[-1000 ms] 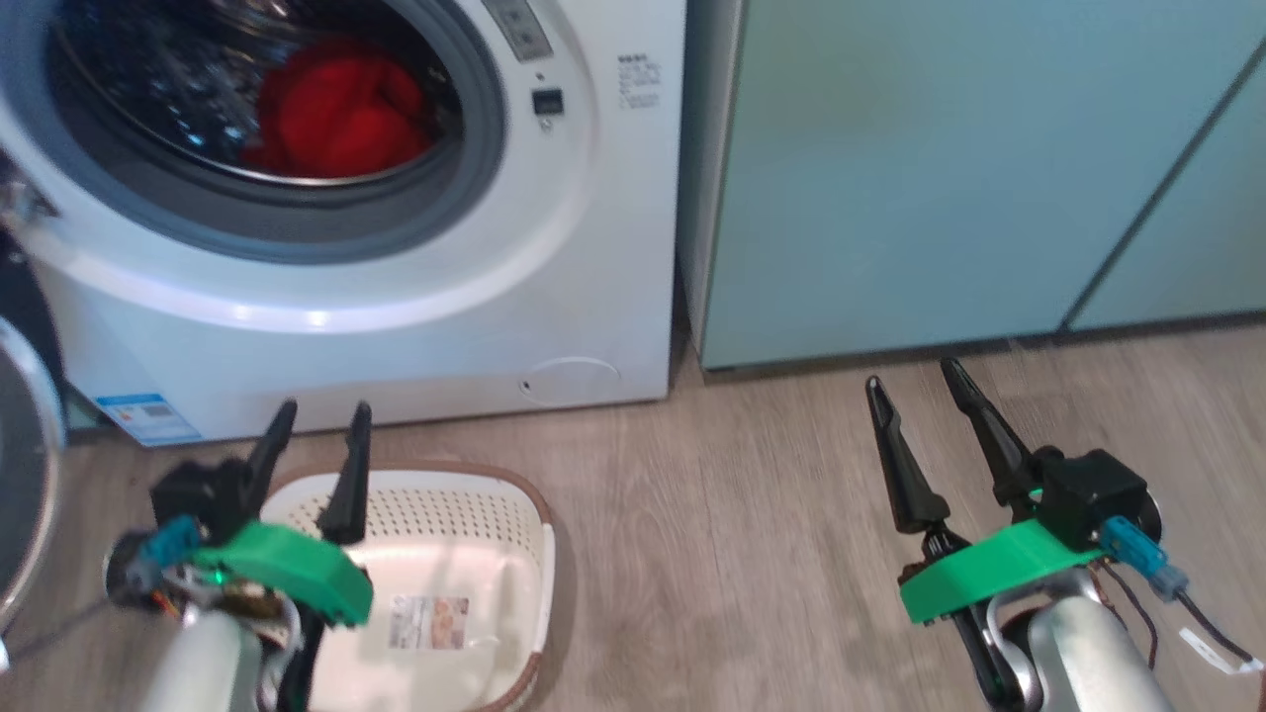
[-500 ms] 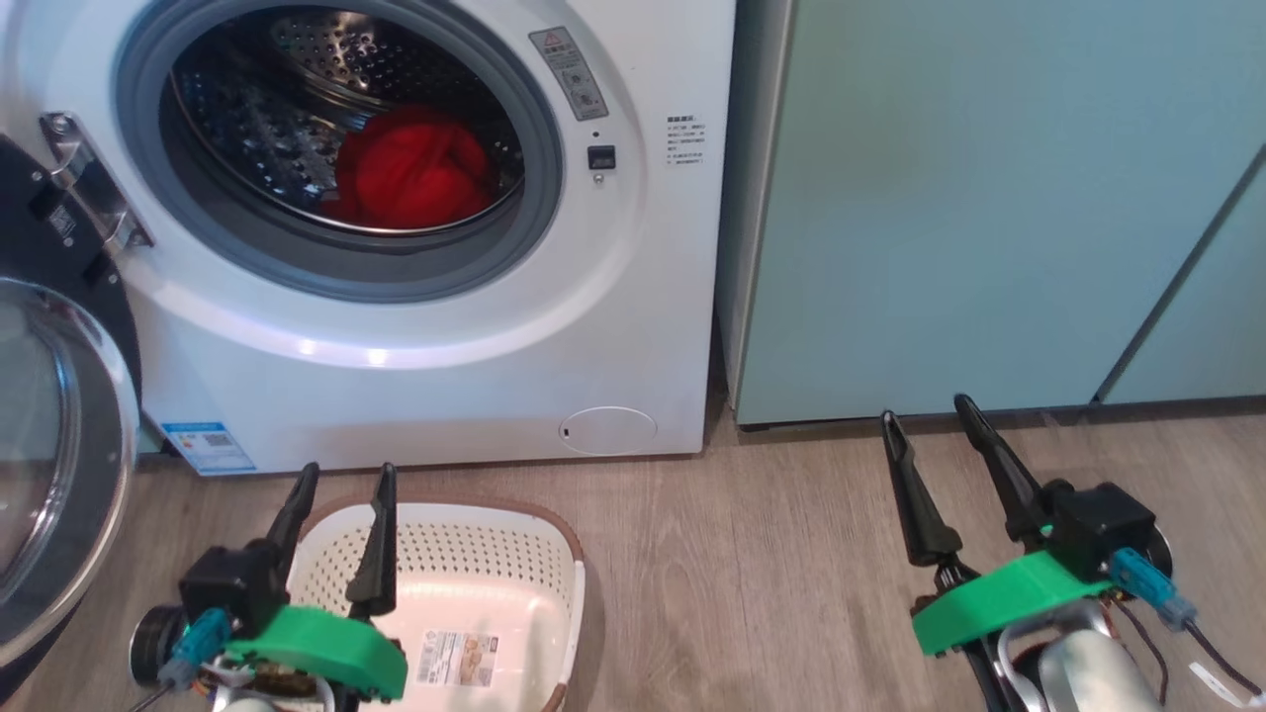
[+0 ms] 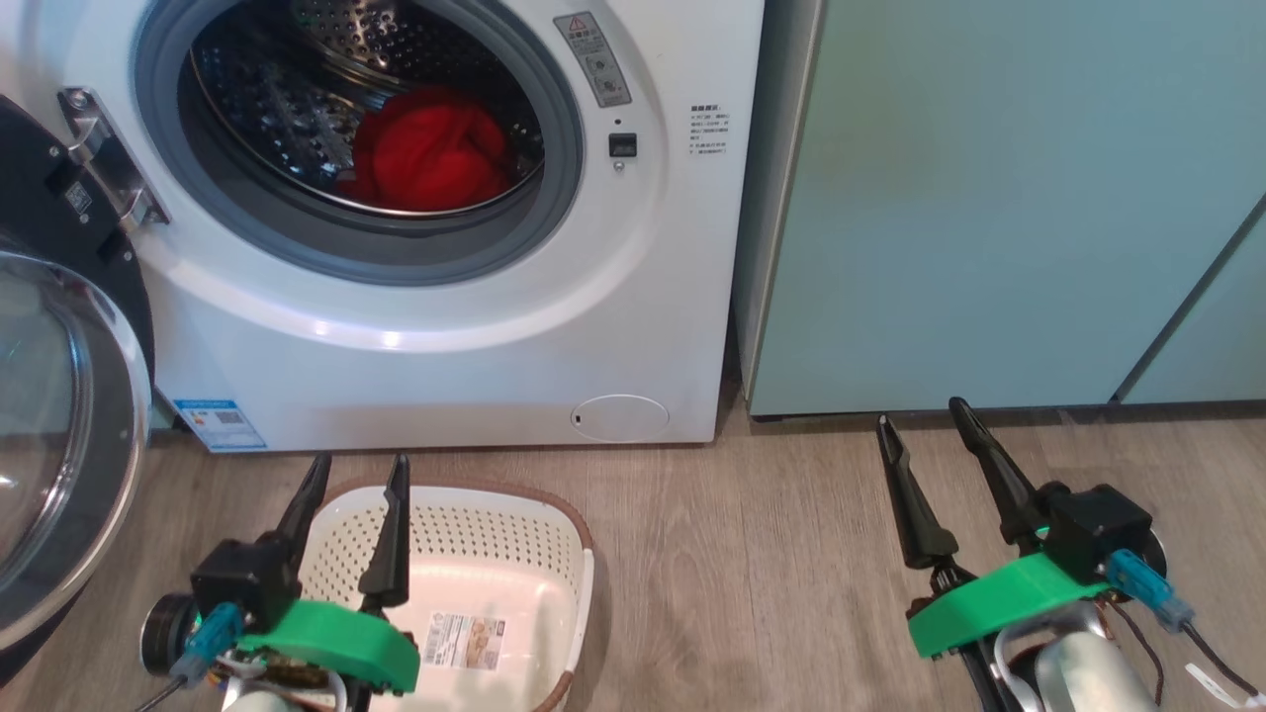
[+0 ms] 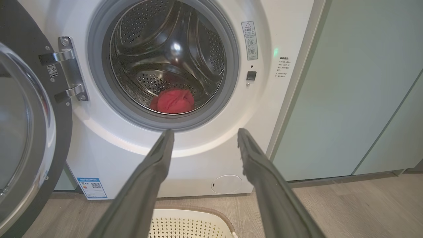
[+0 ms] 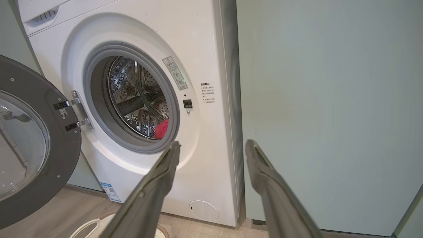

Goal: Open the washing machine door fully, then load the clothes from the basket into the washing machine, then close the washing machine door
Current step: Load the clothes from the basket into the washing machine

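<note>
Wooden floor [image 3: 742,564] meets green cabinets [image 3: 989,198]; left gripper [image 3: 361,462] and right gripper [image 3: 920,412] spread, empty.

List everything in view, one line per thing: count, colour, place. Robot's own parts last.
washing machine: one, white, upper left of head view.
washing machine door: one, black rim, clear glass, swung open at far left.
clothes: one bundle, red, inside the steel drum.
blue label sticker: one, washer's lower left corner.
round flap: one, white, washer's lower right.
basket: one, cream, brown rim, on the floor before the washer.
label sticker: one, pale, on the basket's floor.
cabinet fronts: two, pale green, right of the washer.
floor: wood-look, grey-brown, foreground.
left gripper: one, dark fingers, open, over the basket's left side.
right gripper: one, dark fingers, open, above the floor, lower right.
</note>
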`<state>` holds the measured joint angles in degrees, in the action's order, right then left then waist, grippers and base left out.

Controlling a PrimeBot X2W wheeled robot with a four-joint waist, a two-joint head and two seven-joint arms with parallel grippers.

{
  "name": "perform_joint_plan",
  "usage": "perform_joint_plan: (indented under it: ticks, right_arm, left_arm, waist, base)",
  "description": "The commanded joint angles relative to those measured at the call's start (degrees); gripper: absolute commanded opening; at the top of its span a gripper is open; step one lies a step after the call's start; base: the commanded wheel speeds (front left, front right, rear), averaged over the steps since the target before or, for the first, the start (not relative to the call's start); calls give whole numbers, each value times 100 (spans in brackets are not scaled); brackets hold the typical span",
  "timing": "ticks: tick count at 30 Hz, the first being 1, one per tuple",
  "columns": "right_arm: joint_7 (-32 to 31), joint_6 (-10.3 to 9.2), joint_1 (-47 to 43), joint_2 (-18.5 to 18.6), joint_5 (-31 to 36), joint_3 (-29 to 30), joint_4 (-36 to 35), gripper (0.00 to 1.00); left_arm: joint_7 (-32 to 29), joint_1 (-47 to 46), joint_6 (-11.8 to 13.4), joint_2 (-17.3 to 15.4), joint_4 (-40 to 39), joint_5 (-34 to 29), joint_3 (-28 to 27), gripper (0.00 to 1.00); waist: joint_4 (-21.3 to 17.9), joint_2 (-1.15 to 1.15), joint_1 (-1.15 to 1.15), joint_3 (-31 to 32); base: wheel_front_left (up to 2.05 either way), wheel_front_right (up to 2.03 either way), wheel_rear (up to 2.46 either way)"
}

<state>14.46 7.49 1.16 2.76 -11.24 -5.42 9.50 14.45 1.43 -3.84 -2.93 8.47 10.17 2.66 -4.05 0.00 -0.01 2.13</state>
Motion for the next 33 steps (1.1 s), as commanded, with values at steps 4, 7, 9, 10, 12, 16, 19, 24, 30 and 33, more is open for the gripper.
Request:
perform_joint_plan:
  ticks: [4,7,9,10,12,16,19,24,30,33]
  right_arm:
    - [54,0,208,11,-22,-137,-204,100]
    - [54,0,211,11,-5,-126,-198,100]
    - [54,0,214,11,-2,-122,-198,100]
    - [54,0,217,11,1,-119,-199,100]
    - [54,0,222,11,4,-116,-202,100]
    - [54,0,227,11,6,-110,-203,100]
    - [54,0,225,11,3,-110,-200,100]
    - [54,0,226,11,4,-121,-197,100]
    - [54,0,235,11,-3,-128,-190,100]
    - [54,0,238,11,-8,-139,-187,100]
  left_arm:
    - [54,-288,57,4,-237,32,-170,100]
    - [54,-295,67,4,-233,20,-177,100]
    - [55,-298,72,4,-234,20,-175,100]
    - [55,-301,78,4,-235,21,-172,100]
    - [55,-305,87,4,-232,27,-159,100]
    - [55,-310,97,4,-216,41,-134,100]
    - [55,-307,101,5,-209,45,-123,100]
    - [55,-290,109,5,-202,71,-116,100]
    - [55,-297,96,5,-188,89,-104,100]
    - [55,-294,91,5,-189,91,-110,100]
  waist:
    - [-28,0,1,-63]
    - [-40,0,1,-89]
    - [-43,0,1,-95]
    - [-46,0,1,-101]
    - [-50,0,1,-111]
    - [-54,0,1,-125]
    - [-49,0,1,-134]
    - [-41,0,1,-139]
    - [-29,0,1,-140]
    - [-30,0,1,-139]
  base:
    - [0,0,0]
    - [0,0,0]
    - [0,0,0]
    - [0,0,0]
    - [0,0,0]
    - [0,0,0]
    - [0,0,0]
    - [0,0,0]
    - [0,0,0]
    - [0,0,0]
